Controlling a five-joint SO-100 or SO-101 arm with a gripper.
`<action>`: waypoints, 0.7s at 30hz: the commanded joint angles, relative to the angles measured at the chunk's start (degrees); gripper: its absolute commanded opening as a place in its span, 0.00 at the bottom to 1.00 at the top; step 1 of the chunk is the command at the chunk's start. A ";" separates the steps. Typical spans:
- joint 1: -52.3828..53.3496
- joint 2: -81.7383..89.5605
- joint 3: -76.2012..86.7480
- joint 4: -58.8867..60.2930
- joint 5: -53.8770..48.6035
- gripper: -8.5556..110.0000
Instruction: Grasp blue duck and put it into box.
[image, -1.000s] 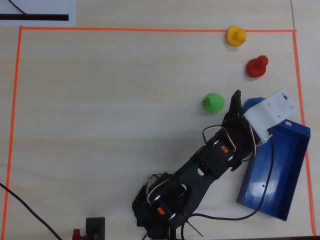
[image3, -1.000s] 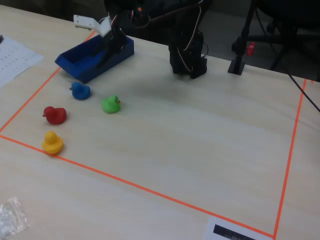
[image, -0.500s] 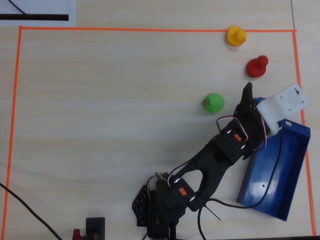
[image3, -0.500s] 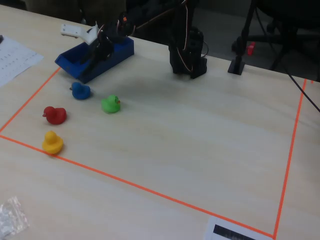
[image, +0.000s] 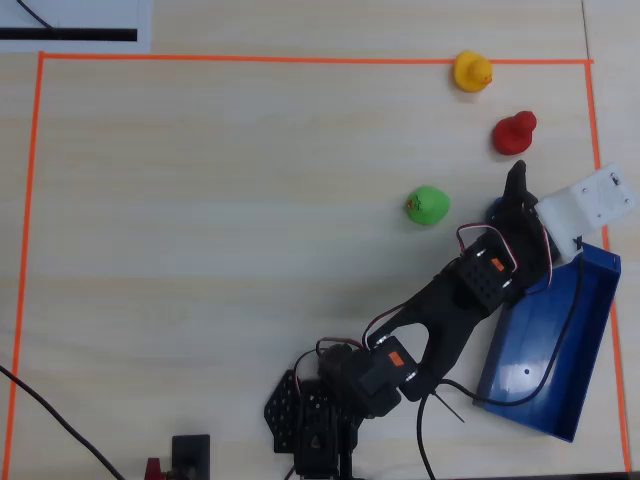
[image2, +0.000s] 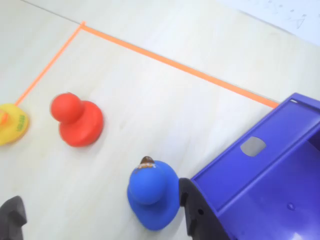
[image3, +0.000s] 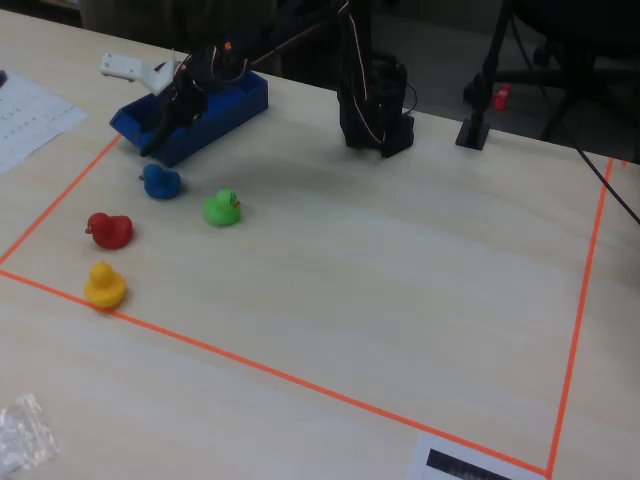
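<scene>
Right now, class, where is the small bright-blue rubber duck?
In the fixed view the blue duck stands on the table at left, outside the dark-blue box, between it and the red duck.

this looks like a robotics lab or office workspace. a pale wood-grain table (image3: 400, 270) carries a rectangle of orange tape (image3: 300, 378) marking off a work area. printed paper sheets (image3: 25, 120) lie at the table's edges, and black cables (image: 50, 420) trail across it. behind the table in the fixed view stand dark shapes, probably office chairs (image3: 560, 40), though that part is too dim to be sure. toy ducks (image3: 105, 285) serve as test pieces.
</scene>
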 joint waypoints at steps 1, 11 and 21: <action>0.26 -0.70 -2.90 -2.64 -0.79 0.42; -0.53 -6.06 -3.43 -5.54 -1.85 0.42; -1.32 -10.55 -5.10 -6.42 -2.37 0.42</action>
